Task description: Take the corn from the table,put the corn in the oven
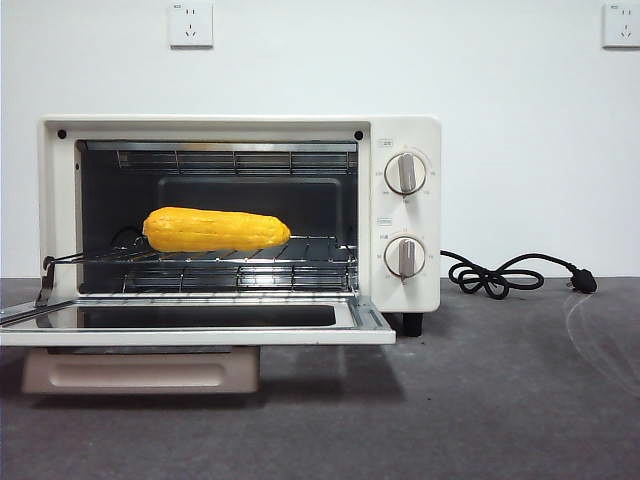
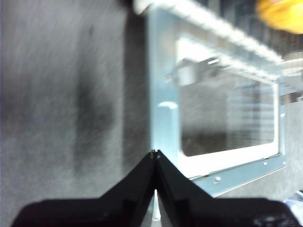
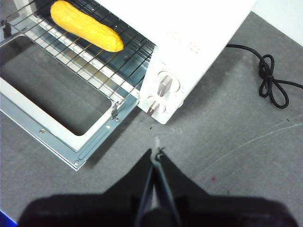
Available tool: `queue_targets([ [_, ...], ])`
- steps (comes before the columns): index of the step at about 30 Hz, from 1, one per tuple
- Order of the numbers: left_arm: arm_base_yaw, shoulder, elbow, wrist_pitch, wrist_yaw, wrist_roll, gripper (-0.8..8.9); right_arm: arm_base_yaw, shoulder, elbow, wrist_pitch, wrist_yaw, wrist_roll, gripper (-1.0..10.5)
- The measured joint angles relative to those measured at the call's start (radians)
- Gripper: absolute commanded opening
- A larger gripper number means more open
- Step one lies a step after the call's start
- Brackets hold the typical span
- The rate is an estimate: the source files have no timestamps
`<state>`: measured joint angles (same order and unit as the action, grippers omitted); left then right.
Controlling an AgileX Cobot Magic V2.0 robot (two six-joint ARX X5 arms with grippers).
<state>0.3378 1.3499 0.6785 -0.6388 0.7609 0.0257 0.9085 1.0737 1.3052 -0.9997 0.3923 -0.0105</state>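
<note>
The yellow corn (image 1: 215, 230) lies on the wire rack inside the cream oven (image 1: 405, 135), whose door (image 1: 200, 325) hangs open and flat. In the right wrist view the corn (image 3: 85, 26) rests on the rack beside the two knobs. A blurred edge of the corn (image 2: 281, 14) shows in the left wrist view past the open door (image 2: 165, 127). My left gripper (image 2: 155, 152) is shut and empty, above the door's outer edge. My right gripper (image 3: 155, 152) is shut and empty, over the table (image 3: 227, 142) in front of the knob side. Neither gripper appears in the front view.
A black power cord (image 1: 500, 275) lies coiled on the table to the right of the oven, also seen as the cord (image 3: 272, 82) in the right wrist view. Two wall sockets (image 1: 190, 25) sit on the white wall behind.
</note>
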Motion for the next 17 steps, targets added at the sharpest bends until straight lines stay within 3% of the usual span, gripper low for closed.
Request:
queue_targets([
  [17, -0.051, 0.142, 0.000, -0.007, -0.052, 0.008, -0.08, 0.000, 0.000, 0.000, 0.000, 0.000, -0.013, -0.2],
])
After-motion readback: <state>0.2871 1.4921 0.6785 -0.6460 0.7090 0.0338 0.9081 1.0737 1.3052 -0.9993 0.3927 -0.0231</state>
